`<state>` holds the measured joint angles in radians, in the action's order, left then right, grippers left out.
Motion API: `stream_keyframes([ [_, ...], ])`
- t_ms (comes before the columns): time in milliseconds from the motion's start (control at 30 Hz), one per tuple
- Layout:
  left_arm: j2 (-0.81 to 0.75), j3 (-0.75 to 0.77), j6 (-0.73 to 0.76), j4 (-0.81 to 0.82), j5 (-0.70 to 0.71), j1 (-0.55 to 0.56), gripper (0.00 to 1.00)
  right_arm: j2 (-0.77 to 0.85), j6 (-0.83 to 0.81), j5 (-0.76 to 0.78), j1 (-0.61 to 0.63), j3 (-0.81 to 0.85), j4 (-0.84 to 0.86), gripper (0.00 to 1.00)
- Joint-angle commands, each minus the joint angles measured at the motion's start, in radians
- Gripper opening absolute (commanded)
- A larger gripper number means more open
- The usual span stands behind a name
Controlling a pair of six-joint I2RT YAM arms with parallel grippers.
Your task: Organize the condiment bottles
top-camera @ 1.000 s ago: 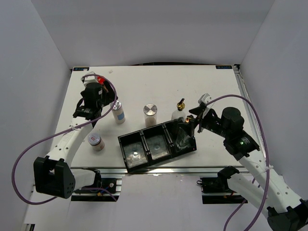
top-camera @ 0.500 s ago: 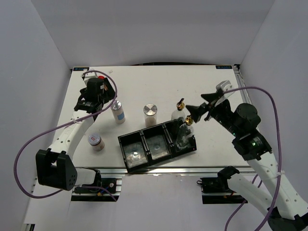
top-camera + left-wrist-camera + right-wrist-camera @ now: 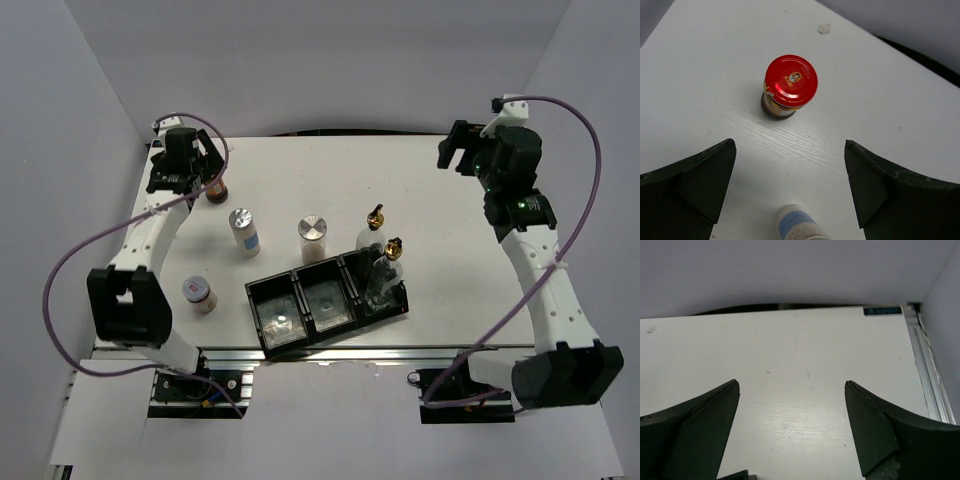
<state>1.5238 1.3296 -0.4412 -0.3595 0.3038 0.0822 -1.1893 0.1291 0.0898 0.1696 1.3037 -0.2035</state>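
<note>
The red-lidded dark jar (image 3: 790,86) stands upright at the far left of the table (image 3: 440,250), partly hidden by my left arm in the top view (image 3: 216,190). My left gripper (image 3: 790,192) (image 3: 200,166) hangs open and empty above it. Three silver-lidded shakers (image 3: 244,231) (image 3: 313,236) (image 3: 198,293) stand on the table. One gold-pourer glass bottle (image 3: 387,268) stands in the right compartment of the black tray (image 3: 262,325). The other glass bottle (image 3: 375,226) stands just behind the tray. My right gripper (image 3: 456,150) (image 3: 790,425) is open and empty, raised at the far right.
White walls close in the table on three sides. A metal rail (image 3: 930,385) runs along the right edge. The tray's left and middle compartments hold no bottle. A shaker's top (image 3: 799,225) shows at the bottom of the left wrist view.
My right gripper pulled back up to the far right. My left gripper moved back, uncovering the red-lidded jar.
</note>
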Motion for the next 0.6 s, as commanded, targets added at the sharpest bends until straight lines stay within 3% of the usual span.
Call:
stream_keyframes([
  [0,0.111,0.122,0.048,-0.045,-0.020,-0.015,0.98,-0.039,0.078,-0.088,-0.122,0.019,-0.013,0.89],
  [167,0.318,0.287,0.068,-0.102,-0.005,-0.027,0.98,-0.046,0.070,-0.124,-0.159,-0.087,0.047,0.89],
  [567,0.545,0.485,0.105,-0.134,0.050,-0.032,0.98,-0.053,0.010,-0.099,-0.188,-0.156,0.092,0.89],
])
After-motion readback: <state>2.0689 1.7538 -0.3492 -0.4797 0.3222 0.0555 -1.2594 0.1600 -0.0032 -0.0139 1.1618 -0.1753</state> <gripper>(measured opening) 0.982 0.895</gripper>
